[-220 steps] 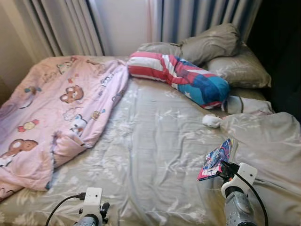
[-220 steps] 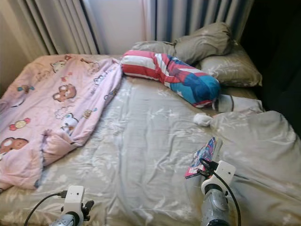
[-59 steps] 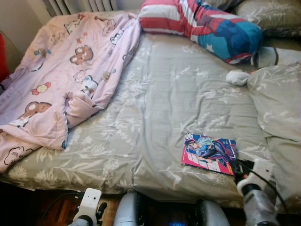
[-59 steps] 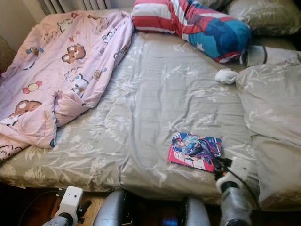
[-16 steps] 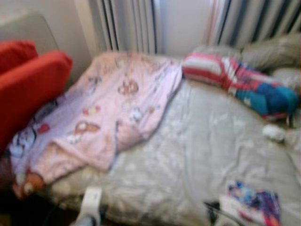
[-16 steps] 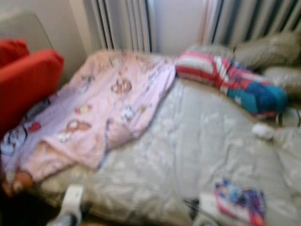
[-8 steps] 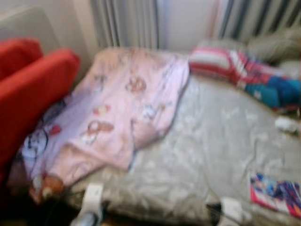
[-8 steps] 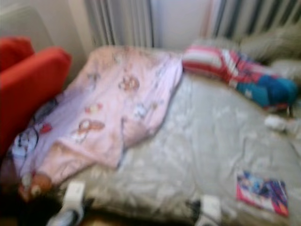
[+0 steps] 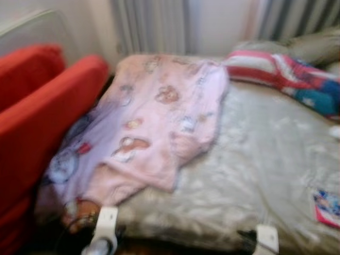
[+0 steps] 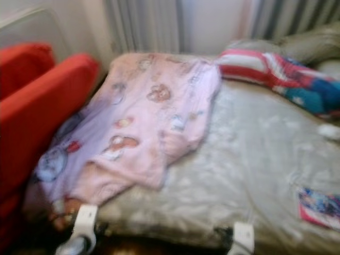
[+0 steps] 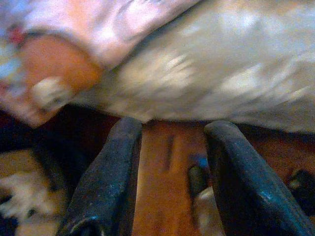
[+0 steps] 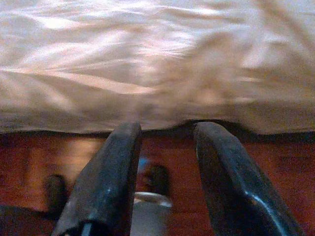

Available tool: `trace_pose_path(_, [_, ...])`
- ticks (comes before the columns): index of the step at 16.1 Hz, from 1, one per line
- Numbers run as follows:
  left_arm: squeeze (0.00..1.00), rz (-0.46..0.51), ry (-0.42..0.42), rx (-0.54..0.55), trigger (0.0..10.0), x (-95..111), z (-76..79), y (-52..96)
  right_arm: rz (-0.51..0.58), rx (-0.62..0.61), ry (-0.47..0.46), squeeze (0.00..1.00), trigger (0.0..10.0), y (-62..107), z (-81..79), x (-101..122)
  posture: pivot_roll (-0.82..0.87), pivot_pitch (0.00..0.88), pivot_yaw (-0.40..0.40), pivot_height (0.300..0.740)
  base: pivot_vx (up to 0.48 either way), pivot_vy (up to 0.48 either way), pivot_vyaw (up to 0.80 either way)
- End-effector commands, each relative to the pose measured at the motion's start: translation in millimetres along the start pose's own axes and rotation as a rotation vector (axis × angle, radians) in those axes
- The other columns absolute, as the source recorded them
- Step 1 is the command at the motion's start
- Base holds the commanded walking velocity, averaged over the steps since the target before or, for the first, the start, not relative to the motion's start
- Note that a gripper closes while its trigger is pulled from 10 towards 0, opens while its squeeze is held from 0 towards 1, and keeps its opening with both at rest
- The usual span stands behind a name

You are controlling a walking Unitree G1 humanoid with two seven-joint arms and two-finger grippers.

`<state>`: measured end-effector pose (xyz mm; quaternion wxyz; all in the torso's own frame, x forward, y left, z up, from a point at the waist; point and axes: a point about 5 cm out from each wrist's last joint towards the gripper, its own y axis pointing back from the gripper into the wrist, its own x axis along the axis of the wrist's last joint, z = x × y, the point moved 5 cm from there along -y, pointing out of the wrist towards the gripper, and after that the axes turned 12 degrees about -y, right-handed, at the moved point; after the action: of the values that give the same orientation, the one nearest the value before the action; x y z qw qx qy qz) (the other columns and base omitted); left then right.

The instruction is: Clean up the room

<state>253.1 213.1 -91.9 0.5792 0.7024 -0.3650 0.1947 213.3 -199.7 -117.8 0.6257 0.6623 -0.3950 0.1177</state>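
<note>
Sliding off the bed: pink blanket hangs nearest the left arm

Draping across the far-left part of the bed (image 9: 249,175), the pink cartoon-print blanket (image 9: 159,133) runs its long axis from the head of the bed, near the curtains (image 9: 151,24), down to the bed's near corner, where its lower edge spills over the side against the red chair (image 9: 37,122). A brown printed bear shows on that hanging edge. Further along the bed lie the striped red, white and blue pillow (image 9: 287,71) at the head and a colourful magazine (image 10: 319,207) near the foot-side edge. Both arms sit low at the bed's near edge: the left gripper (image 11: 167,182), fingers apart and empty, is just below the blanket's drooping corner, while the right gripper (image 12: 165,179), also spread and holding nothing, faces bare grey sheet well away from the blanket. Judging by this, the blanket lies ahead and to the left of the robot, so the left arm is the closer one for any tidying of it; the frames are blurred
</note>
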Motion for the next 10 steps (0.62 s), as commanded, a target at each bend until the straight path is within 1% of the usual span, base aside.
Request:
trace_pose_path(1, [0.00, -0.004, -0.002, -0.001, 10.0, -1.0, 0.3, 0.1, -0.013, -0.012, -0.006, 0.00, 10.0, 1.1, 3.6, -3.6, 0.06, 0.089, 0.052, 0.740, 0.000, 0.000, 0.00])
trace_pose_path(7, [0.00, -0.005, -0.012, -0.002, 10.0, -1.6, 0.2, 0.4, -0.015, -0.012, -0.008, 0.00, 10.0, 0.6, 1.9, -3.7, 0.06, 0.092, 0.052, 0.740, 0.000, 0.000, 0.00])
trace_pose_path(10, [0.00, -0.009, -0.004, 0.001, 10.0, -3.0, 0.0, 0.7, -0.020, -0.012, -0.006, 0.00, 10.0, 0.7, 1.6, -4.9, 0.06, 0.090, 0.052, 0.740, 0.000, 0.000, 0.00])
